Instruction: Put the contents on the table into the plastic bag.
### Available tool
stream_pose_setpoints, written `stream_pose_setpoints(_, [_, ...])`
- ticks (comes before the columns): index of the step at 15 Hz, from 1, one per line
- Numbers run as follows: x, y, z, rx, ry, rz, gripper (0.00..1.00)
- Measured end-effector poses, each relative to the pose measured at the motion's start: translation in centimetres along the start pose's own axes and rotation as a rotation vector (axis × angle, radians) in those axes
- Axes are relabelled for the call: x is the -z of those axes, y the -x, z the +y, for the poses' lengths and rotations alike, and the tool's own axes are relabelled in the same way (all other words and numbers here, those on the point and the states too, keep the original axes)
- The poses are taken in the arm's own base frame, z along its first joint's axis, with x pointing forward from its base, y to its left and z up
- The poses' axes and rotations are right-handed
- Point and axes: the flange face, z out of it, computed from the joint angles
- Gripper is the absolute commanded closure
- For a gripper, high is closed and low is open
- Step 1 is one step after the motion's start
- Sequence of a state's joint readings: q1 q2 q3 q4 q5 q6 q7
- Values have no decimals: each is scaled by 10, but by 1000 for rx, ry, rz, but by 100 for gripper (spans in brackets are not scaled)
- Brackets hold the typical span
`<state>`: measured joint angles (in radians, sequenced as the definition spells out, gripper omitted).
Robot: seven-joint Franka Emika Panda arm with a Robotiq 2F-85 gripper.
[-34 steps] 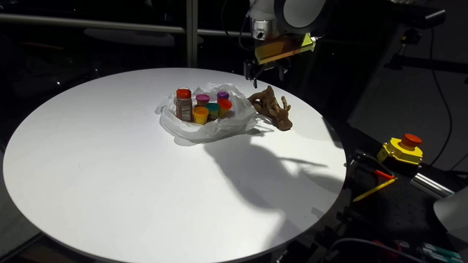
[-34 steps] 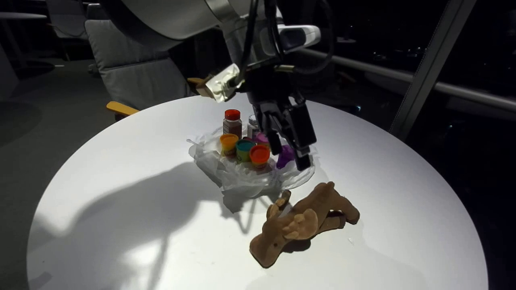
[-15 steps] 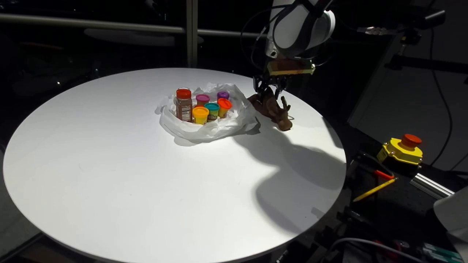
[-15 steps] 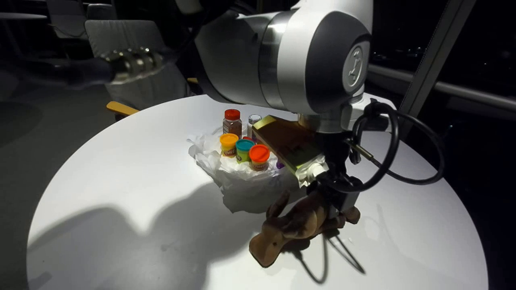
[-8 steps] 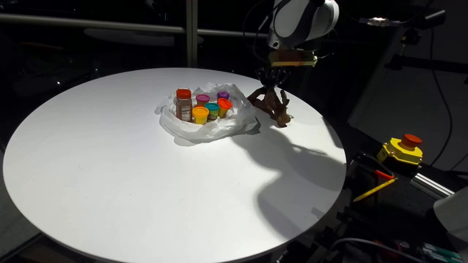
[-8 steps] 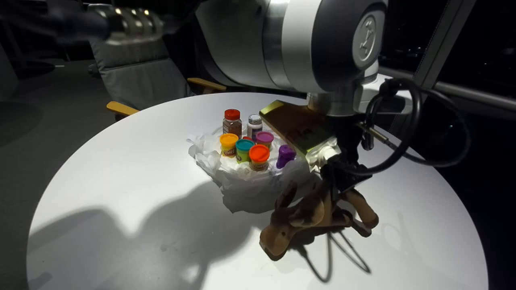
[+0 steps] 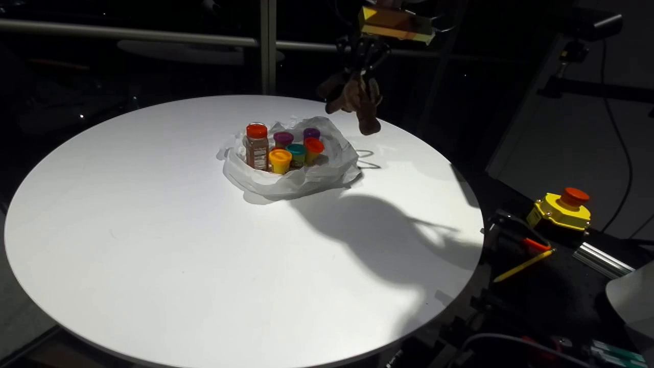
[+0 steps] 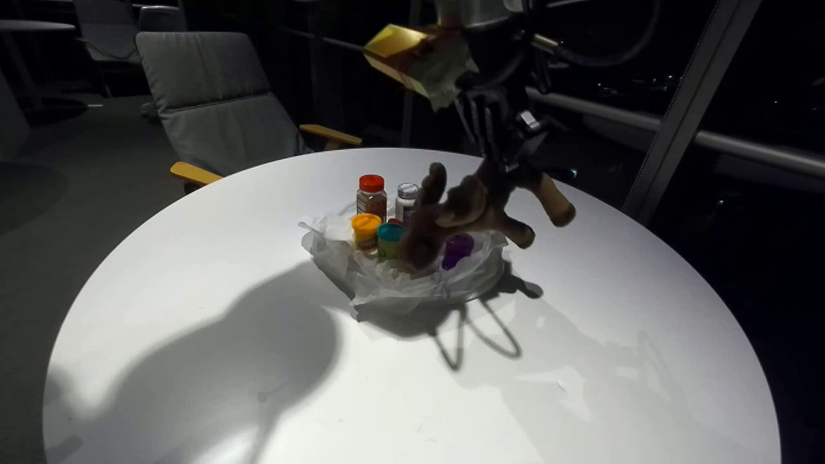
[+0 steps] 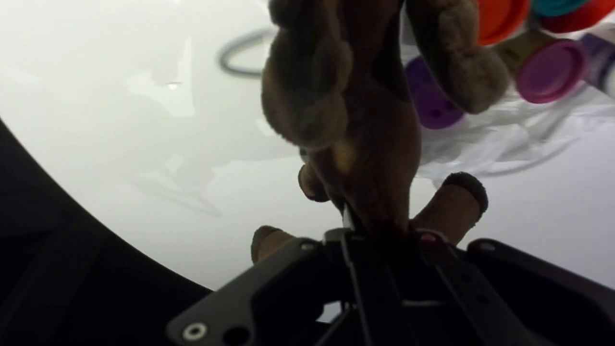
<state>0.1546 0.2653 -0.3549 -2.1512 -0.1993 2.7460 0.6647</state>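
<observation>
Grey chair [image 8: 200, 77] beside table [image 8: 599, 322] | my gripper [image 9: 382, 233] pinches brown plush animal [image 9: 372, 154], partly blocking plastic bag [image 8: 387, 290] from view | inside: red-capped jar [image 8: 372, 196], coloured tubs [image 8: 367, 232]

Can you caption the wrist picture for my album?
Fingers grip a brown toy animal above the table, plastic bag nearby.

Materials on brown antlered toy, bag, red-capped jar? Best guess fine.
Brown antlered toy: probably plush fabric; matte, fuzzy edges in the wrist view.
Bag: likely thin plastic film; translucent, wrinkled.
Red-capped jar: smooth, see-through body, brown showing inside; plastic or glass, can't tell. Its red cap looks like smooth plastic.
</observation>
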Motion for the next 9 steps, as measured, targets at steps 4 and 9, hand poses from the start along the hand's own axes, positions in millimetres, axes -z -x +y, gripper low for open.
stream_pose_setpoints(4, [18,11,-53,-86,-150,2,91])
stream_pose_setpoints(9, [5,24,-99,-230,-284,-58,91])
